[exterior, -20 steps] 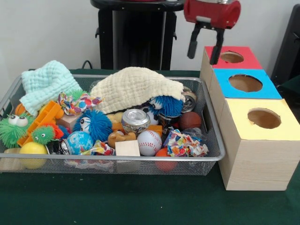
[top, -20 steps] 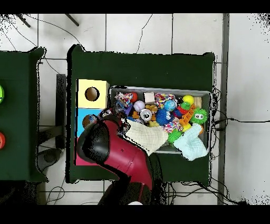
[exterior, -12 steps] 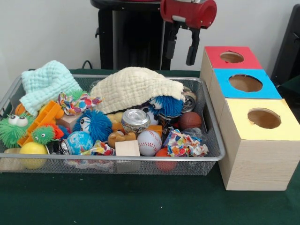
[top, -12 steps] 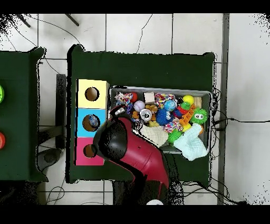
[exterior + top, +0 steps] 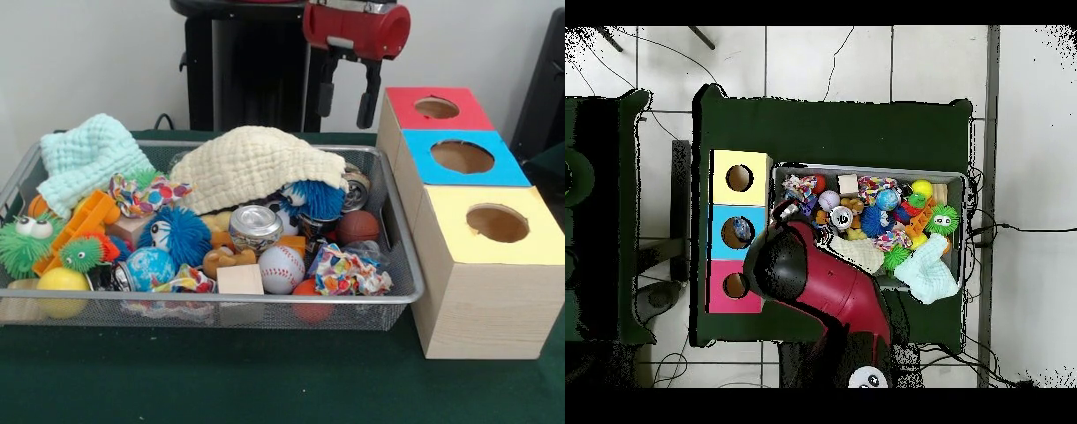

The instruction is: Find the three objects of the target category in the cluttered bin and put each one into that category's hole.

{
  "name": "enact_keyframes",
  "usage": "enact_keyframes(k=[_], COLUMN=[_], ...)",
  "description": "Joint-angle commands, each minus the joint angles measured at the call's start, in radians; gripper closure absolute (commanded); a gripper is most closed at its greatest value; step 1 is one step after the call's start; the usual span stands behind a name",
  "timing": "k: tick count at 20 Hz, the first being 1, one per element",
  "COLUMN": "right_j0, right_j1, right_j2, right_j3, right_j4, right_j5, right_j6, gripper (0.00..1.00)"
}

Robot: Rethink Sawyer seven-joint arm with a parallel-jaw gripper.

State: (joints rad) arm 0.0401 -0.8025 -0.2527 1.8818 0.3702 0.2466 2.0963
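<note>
My gripper (image 5: 346, 104) hangs open and empty above the back right corner of the wire bin (image 5: 221, 300), just left of the red-topped box (image 5: 437, 108). The bin holds a baseball (image 5: 281, 268), a brown basketball (image 5: 357, 227), a globe ball (image 5: 150, 265), a yellow ball (image 5: 62, 281), a tin can (image 5: 255, 225), blue fuzzy toys (image 5: 181, 234), a wood block (image 5: 240, 279) and crumpled coloured paper (image 5: 349, 272). A cream cloth (image 5: 252, 163) covers the bin's back middle. In the overhead view the red arm (image 5: 830, 290) hides the bin's near left part.
Three wooden boxes with round holes stand in a row right of the bin: red, blue (image 5: 462, 156) and yellow (image 5: 497, 223). A mint cloth (image 5: 88, 155) lies at the bin's back left, with green fuzzy toys (image 5: 22, 243) and an orange toy (image 5: 84, 225) below it.
The gripper swung from over the red box's hole to the left, over the bin's back right corner, then held there. It stayed open and empty.
</note>
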Motion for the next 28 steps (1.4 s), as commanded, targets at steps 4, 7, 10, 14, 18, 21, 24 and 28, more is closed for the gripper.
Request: enact_keyframes(k=[4, 7, 10, 14, 18, 21, 24, 28], right_j0=[-0.044, -0.059, -0.067, -0.088, -0.133, -0.165, -0.198, -0.267], right_j1=[-0.020, -0.035, -0.046, -0.062, -0.093, -0.107, -0.098, -0.079], right_j2=[0.127, 0.143, 0.146, 0.160, 0.195, 0.218, 0.224, 0.264], right_j3=[0.027, 0.049, 0.060, 0.076, 0.107, 0.122, 0.107, 0.082], right_j4=[-0.107, -0.121, -0.143, -0.170, -0.188, -0.209, -0.265, -0.373], right_j5=[0.103, 0.097, 0.108, 0.119, 0.121, 0.122, 0.153, 0.209], right_j6=[-0.006, -0.004, -0.015, -0.027, -0.043, -0.054, -0.111, -0.227], gripper=[0.00, 0.00, 0.00, 0.00, 0.00, 0.00, 0.00, 0.00])
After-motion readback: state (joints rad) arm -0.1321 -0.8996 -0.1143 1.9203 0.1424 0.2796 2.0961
